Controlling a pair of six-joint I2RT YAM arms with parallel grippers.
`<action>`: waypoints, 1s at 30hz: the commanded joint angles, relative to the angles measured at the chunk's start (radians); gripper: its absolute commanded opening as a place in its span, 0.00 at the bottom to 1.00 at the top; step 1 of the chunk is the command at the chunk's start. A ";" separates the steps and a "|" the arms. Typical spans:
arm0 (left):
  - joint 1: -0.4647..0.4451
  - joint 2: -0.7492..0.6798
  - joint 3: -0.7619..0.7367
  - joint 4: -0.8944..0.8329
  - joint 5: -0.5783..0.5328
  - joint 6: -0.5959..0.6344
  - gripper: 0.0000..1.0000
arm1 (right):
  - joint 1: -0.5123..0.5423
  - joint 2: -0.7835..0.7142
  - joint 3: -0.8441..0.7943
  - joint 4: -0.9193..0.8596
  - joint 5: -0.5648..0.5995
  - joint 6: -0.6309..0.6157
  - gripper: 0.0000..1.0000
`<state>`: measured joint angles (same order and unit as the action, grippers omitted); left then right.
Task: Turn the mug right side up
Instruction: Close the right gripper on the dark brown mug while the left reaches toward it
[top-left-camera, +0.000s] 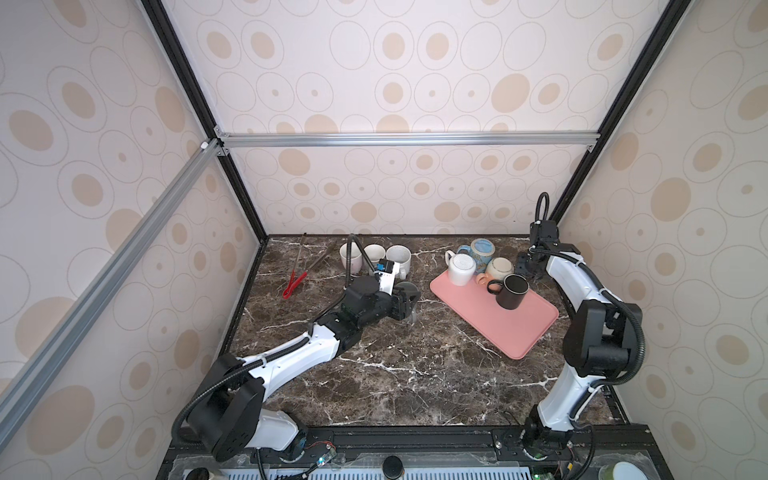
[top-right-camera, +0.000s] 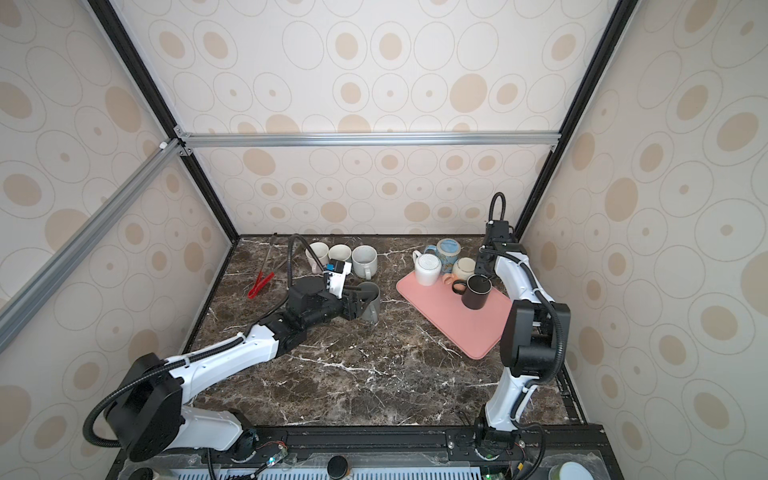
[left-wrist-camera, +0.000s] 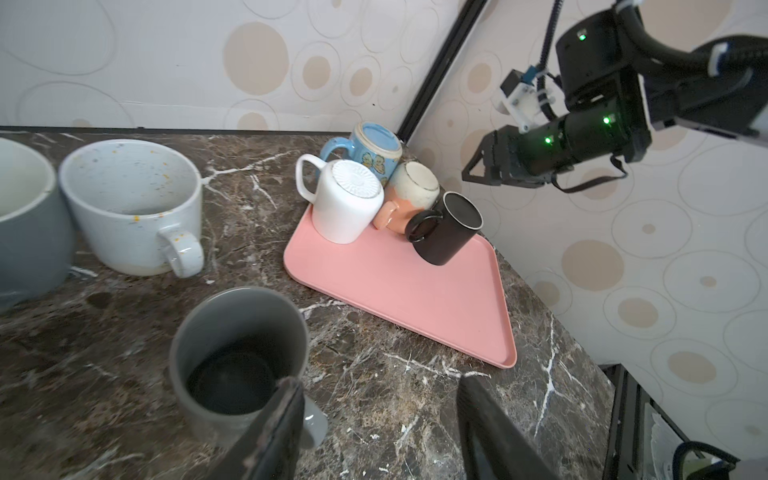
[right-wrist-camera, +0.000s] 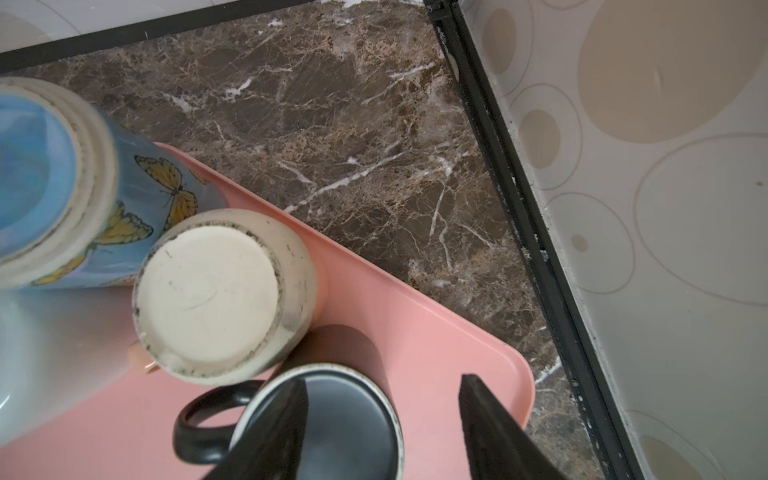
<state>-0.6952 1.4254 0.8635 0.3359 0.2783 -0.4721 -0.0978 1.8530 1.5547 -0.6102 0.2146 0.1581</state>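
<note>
A black mug (top-left-camera: 512, 291) (right-wrist-camera: 332, 419) stands upside down on the pink tray (top-left-camera: 519, 332), base up and handle to the left. My right gripper (right-wrist-camera: 384, 380) (top-left-camera: 530, 266) hovers open just above it. One finger is over the base and the other is past the mug's side. A grey mug (top-right-camera: 370, 303) (left-wrist-camera: 237, 353) stands mouth up on the marble left of the tray. My left gripper (left-wrist-camera: 380, 382) (top-right-camera: 353, 303) is open beside it, with the mug's handle just inside one finger. A white mug (top-left-camera: 461, 269), a blue butterfly mug (top-left-camera: 482, 249) and a cream-and-orange mug (top-left-camera: 498, 268) also sit upside down on the tray's far end.
Two pale mugs (top-left-camera: 374, 253) and a grey one stand mouth up along the back wall. Red-tipped tongs (top-left-camera: 295, 282) lie at the back left. The tray's far corner is close to the right wall and its black frame post (right-wrist-camera: 519, 208).
</note>
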 joint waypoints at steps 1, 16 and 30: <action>-0.030 0.068 0.076 0.075 0.067 0.062 0.59 | -0.012 0.040 0.040 -0.024 -0.083 -0.028 0.59; -0.081 0.185 0.166 0.060 0.159 0.146 0.56 | 0.002 -0.101 -0.217 0.069 -0.222 -0.085 0.46; -0.181 0.307 0.376 -0.255 0.094 0.599 0.59 | 0.200 -0.266 -0.352 0.069 -0.273 -0.060 0.42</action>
<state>-0.8448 1.6901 1.1698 0.1822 0.3985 -0.0498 0.0605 1.6440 1.2240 -0.5251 -0.0483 0.0933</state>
